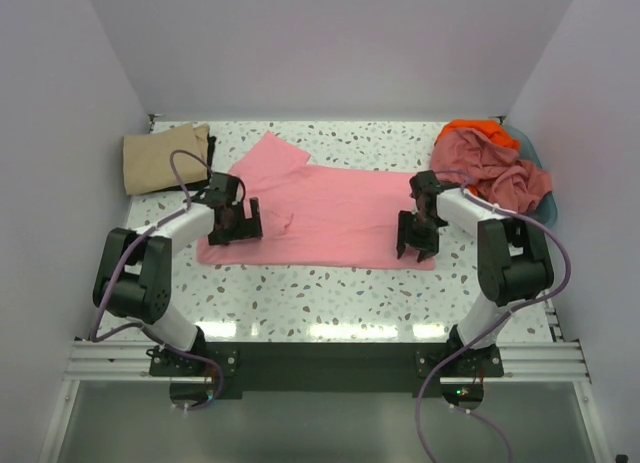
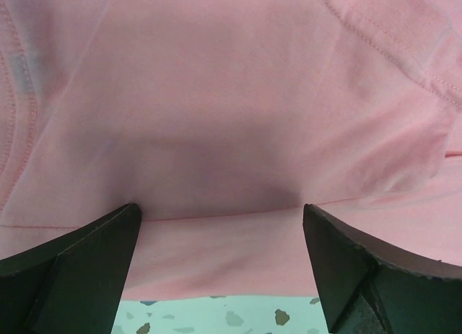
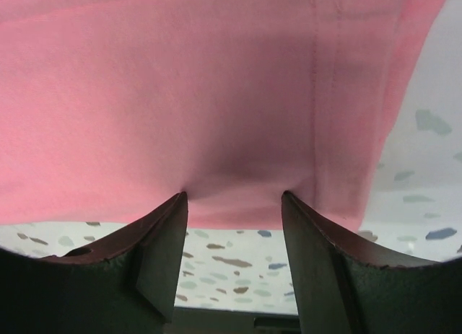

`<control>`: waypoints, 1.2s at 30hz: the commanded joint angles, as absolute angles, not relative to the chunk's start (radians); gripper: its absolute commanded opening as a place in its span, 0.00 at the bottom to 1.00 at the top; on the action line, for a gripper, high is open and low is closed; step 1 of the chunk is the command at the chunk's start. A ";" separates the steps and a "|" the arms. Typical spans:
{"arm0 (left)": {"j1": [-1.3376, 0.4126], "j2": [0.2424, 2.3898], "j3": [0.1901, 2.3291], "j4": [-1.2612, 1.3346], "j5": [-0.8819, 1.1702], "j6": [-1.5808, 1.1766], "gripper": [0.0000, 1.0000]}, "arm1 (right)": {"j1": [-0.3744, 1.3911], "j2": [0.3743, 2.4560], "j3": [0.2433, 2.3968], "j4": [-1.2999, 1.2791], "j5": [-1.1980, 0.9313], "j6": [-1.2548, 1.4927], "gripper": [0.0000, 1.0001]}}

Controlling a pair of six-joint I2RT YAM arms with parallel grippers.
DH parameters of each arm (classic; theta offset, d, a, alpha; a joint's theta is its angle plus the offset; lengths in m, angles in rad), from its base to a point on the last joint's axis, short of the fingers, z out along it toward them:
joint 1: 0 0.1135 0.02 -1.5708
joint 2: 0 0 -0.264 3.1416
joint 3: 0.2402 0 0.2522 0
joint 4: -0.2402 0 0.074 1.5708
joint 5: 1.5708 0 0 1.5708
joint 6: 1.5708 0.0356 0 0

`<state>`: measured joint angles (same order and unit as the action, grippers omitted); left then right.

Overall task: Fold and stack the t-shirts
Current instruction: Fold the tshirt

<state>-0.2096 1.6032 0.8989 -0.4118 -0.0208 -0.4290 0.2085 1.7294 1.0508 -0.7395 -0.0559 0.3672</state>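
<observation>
A light pink t-shirt (image 1: 320, 213) lies spread flat across the middle of the speckled counter (image 1: 330, 293), one sleeve pointing toward the far wall and a small crease near its centre. The left arm's fingers (image 2: 79, 269) stand at the shirt's left end, released and spread wide. Both tips rest at the cloth just inside its near edge, and nothing is caught between them. The left wrist view shows a stitched seam (image 2: 390, 53) running across the fabric at upper right. The right arm's fingers (image 3: 144, 255) are at the shirt's near right corner, set apart at a moderate gap. Their tips touch the edge of the cloth, with bare counter showing between them and no fabric pinched. A double-stitched hem (image 3: 315, 96) runs beside the right-hand finger. At the far left corner a tan t-shirt (image 1: 165, 158) sits folded, well apart from the pink one. At the far right a dusty pink t-shirt (image 1: 500, 173) lies crumpled over the blue basket (image 1: 545, 208), with an orange t-shirt (image 1: 478, 129) behind it
</observation>
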 commanded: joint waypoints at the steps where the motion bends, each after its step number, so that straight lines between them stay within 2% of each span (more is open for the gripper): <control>1: -0.201 1.580 0.941 -0.526 -0.012 -0.454 1.00 | 0.206 1.686 1.066 -0.876 -0.078 0.373 0.58; 8: -0.201 1.663 1.211 -0.580 -0.040 -0.423 1.00 | 0.206 1.716 1.336 -0.942 -0.071 0.345 0.59; 12: -0.198 1.788 1.336 -0.554 -0.043 -0.410 1.00 | 0.206 1.825 1.492 -0.910 -0.057 0.333 0.59; 15: -0.199 1.845 1.373 -0.517 -0.040 -0.393 1.00 | 0.206 1.876 1.529 -0.847 -0.052 0.333 0.59; 22: -0.199 1.946 1.398 -0.451 -0.017 -0.351 1.00 | 0.206 1.989 1.542 -0.782 -0.020 0.319 0.59; 36: -0.198 1.927 1.215 -0.374 -0.009 -0.328 1.00 | 0.206 2.000 1.315 -0.653 0.012 0.311 0.59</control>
